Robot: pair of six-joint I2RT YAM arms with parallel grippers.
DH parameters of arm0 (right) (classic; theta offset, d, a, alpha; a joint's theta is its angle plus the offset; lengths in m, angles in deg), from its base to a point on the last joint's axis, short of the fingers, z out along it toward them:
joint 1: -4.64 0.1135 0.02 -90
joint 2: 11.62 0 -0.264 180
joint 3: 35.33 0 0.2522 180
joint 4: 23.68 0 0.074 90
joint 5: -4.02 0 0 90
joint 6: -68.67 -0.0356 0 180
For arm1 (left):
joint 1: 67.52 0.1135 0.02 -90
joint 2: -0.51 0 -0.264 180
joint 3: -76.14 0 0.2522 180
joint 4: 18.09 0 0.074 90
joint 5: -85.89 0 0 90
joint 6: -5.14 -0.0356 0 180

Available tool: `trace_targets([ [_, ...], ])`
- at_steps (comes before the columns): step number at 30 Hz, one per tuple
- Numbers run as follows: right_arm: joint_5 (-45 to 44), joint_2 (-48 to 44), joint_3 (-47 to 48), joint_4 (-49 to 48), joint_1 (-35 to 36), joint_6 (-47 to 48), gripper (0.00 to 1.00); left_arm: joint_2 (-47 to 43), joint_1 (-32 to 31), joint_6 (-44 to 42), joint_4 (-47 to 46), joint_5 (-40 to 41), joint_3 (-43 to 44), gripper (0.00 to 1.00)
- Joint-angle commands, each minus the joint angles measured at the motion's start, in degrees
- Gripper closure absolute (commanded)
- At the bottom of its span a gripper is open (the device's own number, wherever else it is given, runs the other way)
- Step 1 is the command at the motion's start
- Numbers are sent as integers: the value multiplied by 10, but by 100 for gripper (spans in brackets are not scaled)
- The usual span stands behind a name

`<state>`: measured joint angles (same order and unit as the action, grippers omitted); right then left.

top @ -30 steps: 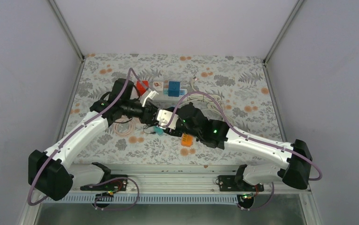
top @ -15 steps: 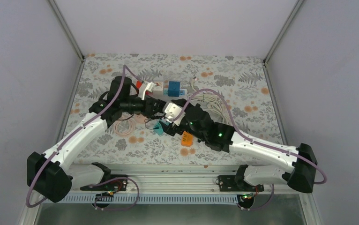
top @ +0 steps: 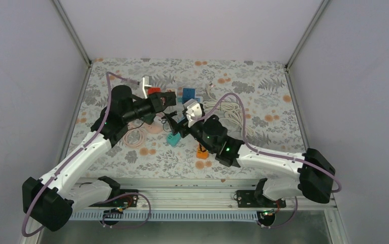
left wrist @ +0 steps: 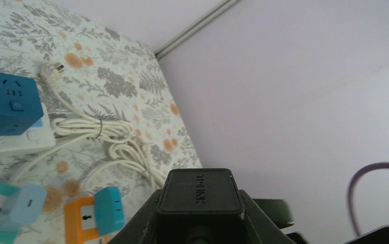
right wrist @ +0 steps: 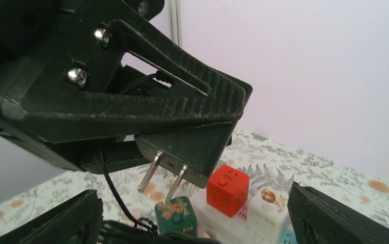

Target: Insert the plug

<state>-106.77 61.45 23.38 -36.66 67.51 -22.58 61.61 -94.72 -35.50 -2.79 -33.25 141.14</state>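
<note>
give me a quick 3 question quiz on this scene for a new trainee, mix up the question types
1. Multiple choice: in the right wrist view, how many metal prongs show on the black plug? A one, B two, C three.
2. True or false: the right pincer is shut on the plug.
3. Fill in: in the left wrist view, the cube sitting on the white power strip is ____.

Key: 1 B. 2 false: the left pincer grips it, and the right one stands open. 3 blue.
</note>
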Motion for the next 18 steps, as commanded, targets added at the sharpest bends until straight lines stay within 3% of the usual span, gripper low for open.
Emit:
trace_targets([
  [1, -34, 28, 7, -146, -1, -12, 7, -12, -3, 92, -53, 16, 0, 89],
  [8, -43, 61, 4, -235, -1, 18, 18, -12, -3, 117, -56, 9, 1, 87],
  [15, -52, 85, 17, -257, -1, 40, 21, -9, -3, 132, -64, -6, -1, 86],
  [18, -64, 103, 26, -274, -1, 63, 29, -8, -3, 141, -66, -21, -1, 85],
])
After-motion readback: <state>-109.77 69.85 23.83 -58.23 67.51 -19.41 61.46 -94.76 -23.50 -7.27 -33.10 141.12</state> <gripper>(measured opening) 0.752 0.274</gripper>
